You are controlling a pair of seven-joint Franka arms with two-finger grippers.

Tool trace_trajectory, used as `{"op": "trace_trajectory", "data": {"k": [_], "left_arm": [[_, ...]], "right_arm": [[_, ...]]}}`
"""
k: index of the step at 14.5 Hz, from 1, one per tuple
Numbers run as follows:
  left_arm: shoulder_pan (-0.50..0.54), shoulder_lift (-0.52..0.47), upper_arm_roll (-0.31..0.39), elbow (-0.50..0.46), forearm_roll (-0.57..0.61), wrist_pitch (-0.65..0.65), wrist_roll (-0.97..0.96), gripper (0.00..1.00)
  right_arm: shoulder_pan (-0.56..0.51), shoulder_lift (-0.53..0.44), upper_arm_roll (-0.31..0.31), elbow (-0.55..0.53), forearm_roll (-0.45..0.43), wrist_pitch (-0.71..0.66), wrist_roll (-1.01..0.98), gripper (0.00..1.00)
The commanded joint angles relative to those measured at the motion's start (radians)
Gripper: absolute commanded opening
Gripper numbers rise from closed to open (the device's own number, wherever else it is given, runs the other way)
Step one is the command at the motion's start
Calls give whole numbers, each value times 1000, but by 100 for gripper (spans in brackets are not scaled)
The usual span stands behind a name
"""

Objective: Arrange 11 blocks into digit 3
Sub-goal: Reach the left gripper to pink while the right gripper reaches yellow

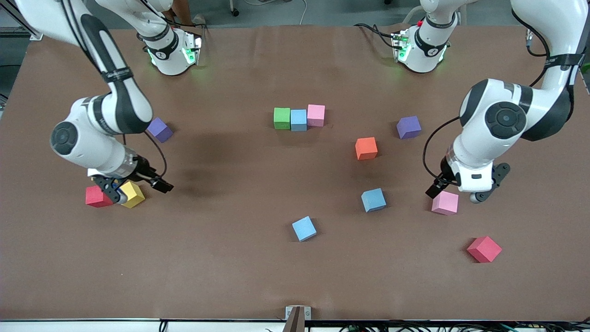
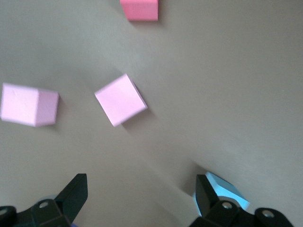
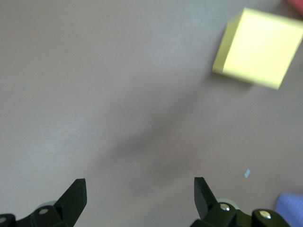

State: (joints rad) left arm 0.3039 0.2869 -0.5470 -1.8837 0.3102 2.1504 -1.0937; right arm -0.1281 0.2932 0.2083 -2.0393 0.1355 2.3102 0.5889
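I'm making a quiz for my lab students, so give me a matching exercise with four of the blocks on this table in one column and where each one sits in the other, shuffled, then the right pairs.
Column one:
1. green block
2. yellow block
3. orange block
4. either loose pink block

Column two:
A. under the open left gripper
B. at one end of a touching three-block row
C. touching a red block, under the open right gripper
D. alone, with a purple block toward the left arm's end

Pairs: 1-B, 2-C, 3-D, 4-A

A brown table [image 1: 230, 258] carried thirteen cubes. Around the touching green-blue-pink row [image 1: 298, 118] lay two purple, one orange, two blue, two pink, two red, one yellow.
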Motion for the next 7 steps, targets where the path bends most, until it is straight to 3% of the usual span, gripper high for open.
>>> {"op": "trace_trajectory", "data": {"k": [1,4,7], "left_arm": [[-136,-48,172,2,1,-47,188,100],[-183,-61,271,2,-5,-95,401,100],[-187,-71,335,3,-37,-167,682,100]], "right_arm": [[-13,1,20,8,-25,-28,-64,100],[-8,0,20,22,-60,-69,-148,100],[-59,1,17,47,-151,-69,-482,100]]}}
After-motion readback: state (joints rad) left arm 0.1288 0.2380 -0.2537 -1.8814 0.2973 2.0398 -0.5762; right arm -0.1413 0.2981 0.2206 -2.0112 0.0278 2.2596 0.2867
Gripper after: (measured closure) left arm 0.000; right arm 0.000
